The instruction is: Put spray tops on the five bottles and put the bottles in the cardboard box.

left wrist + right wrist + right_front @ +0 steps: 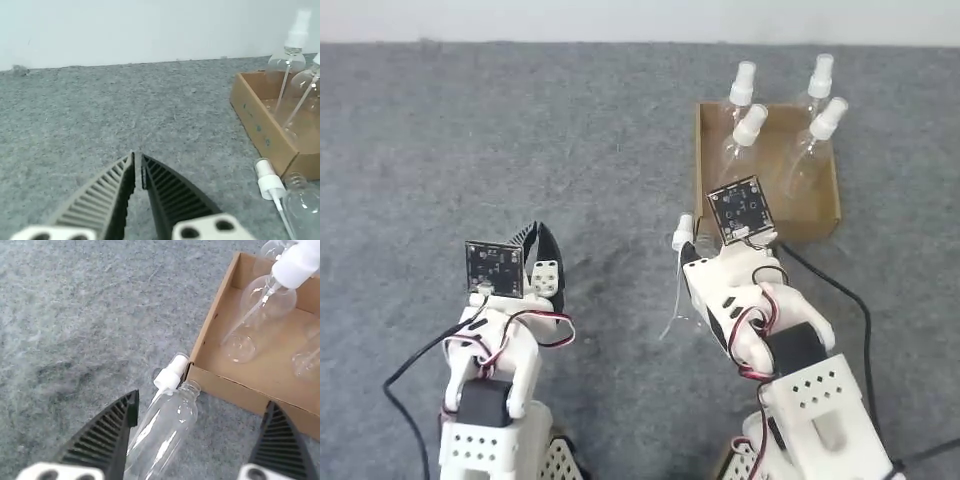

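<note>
Cardboard box (281, 150), teal print (258, 128) on its outer wall, illegible.

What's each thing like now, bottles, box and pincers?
Cardboard box: open, four bottles inside.
Four boxed bottles: upright, spray tops on.
Fifth bottle: uncapped, lying outside box.
Loose spray top: off, lying by its neck.
Left pincer: shut, empty.
Right pincer: open, above fifth bottle.

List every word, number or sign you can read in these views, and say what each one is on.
No text can be read.
Small teal marks on the outer wall of the cardboard box: too blurred to read.
The loose bottle: clear, no label visible.
</note>
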